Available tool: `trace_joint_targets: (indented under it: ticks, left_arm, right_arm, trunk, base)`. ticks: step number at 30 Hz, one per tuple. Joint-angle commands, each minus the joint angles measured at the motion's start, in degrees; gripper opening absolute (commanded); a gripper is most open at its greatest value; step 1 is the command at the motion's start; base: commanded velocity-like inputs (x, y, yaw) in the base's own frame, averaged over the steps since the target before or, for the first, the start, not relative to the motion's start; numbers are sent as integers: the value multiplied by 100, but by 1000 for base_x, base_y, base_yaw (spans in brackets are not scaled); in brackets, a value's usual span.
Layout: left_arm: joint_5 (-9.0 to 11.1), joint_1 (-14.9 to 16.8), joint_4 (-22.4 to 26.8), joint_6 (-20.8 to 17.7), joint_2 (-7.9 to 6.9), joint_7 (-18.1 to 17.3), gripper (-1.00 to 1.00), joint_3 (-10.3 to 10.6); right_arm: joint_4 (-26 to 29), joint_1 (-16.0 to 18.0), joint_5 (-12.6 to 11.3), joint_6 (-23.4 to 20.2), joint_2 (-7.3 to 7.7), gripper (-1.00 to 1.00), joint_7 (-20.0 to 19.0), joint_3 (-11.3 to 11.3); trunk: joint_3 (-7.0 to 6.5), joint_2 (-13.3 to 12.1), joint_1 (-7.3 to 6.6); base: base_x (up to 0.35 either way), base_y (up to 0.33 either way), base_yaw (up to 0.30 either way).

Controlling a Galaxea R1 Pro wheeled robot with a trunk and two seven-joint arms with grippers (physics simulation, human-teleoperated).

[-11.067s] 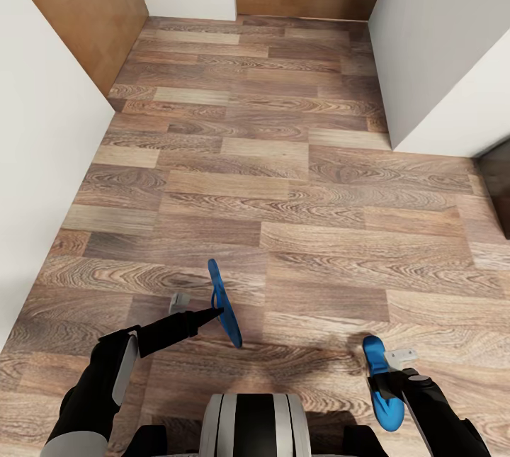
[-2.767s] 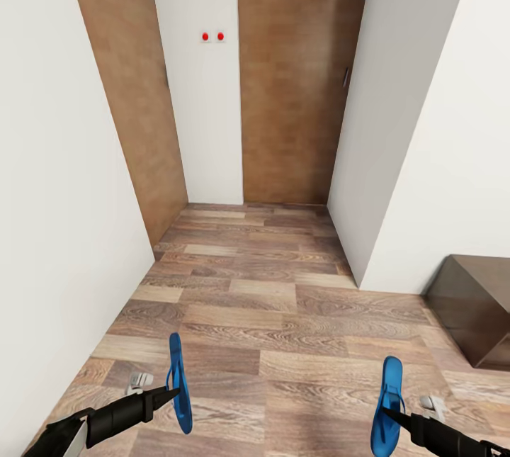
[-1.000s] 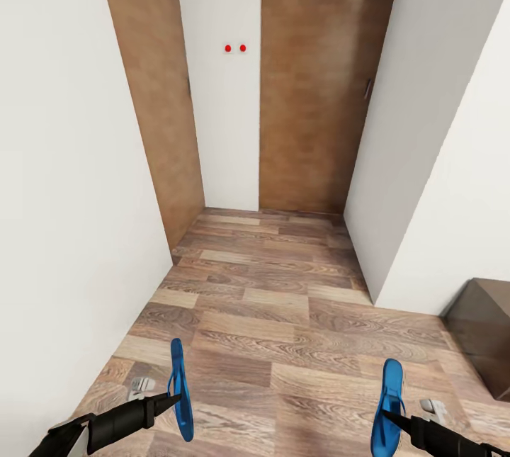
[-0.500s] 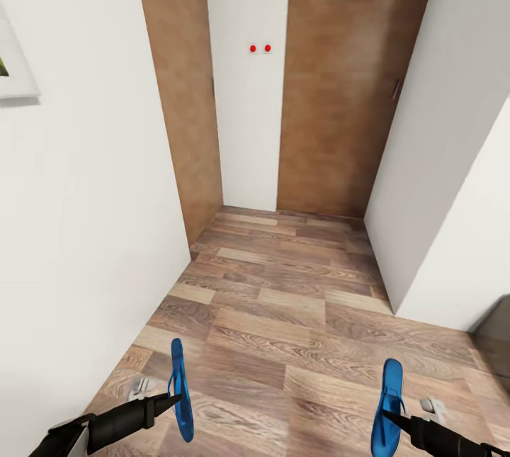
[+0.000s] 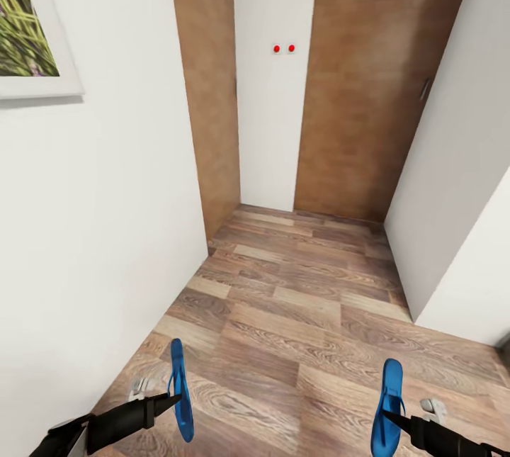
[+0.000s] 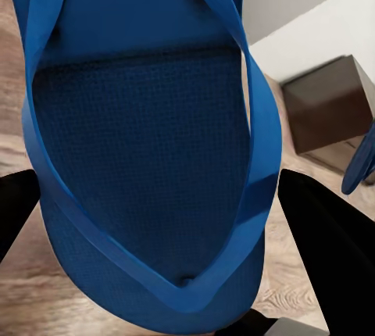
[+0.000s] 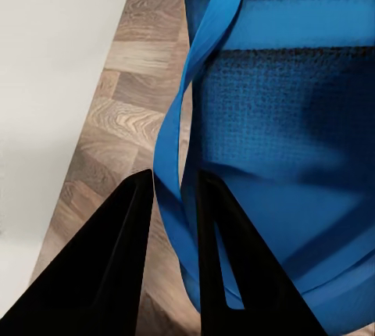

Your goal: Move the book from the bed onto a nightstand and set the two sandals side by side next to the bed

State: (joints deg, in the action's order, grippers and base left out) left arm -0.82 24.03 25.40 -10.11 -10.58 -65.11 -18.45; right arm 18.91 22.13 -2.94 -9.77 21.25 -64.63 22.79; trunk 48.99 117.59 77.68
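Note:
I carry two bright blue sandals over the wood-plank floor [image 5: 297, 315]. My left gripper [image 5: 170, 399] is shut on one sandal [image 5: 180, 400], held on edge at the lower left. The left wrist view shows that sandal [image 6: 148, 141] close up, its thong straps between the black fingers [image 6: 328, 250]. My right gripper [image 5: 397, 418] is shut on the other sandal [image 5: 388, 400] at the lower right. In the right wrist view, the two fingers [image 7: 109, 273] pinch that sandal's [image 7: 281, 117] strap. The book, bed and nightstand are out of view.
A white wall with a framed lavender picture [image 5: 28, 25] runs close on my left. Brown wooden doors [image 5: 368, 88] close a narrow alcove ahead, with a white wall corner [image 5: 460, 181] on the right. A dark-brown furniture block [image 6: 328, 105] stands by a wall.
The head view has swung left: the lavender picture has come in at the upper left and the dark furniture has slid off the right. Both sandals stay gripped as before.

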Motion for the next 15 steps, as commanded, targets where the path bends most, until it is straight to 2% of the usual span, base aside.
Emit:
trace_joint_targets:
  ticks: [1,5,15]
  left_arm:
    - [-8,5,0,-60,3,-28,-100,-27]
    - [-12,5,0,-60,3,-28,-100,-21]
    - [-14,5,0,-61,12,-28,-100,-18]
  right_arm:
    - [-1,2,-32,-69,1,-100,-33,15]
    - [-1,2,-32,-69,0,-100,-32,15]
    - [-1,2,-32,-69,1,-100,-32,15]
  trunk:
    - [5,2,-4]
    - [5,2,-4]
    - [5,2,-4]
  base:
    - [-266,0,178]
    - [-125,0,178]
    - [-9,0,189]
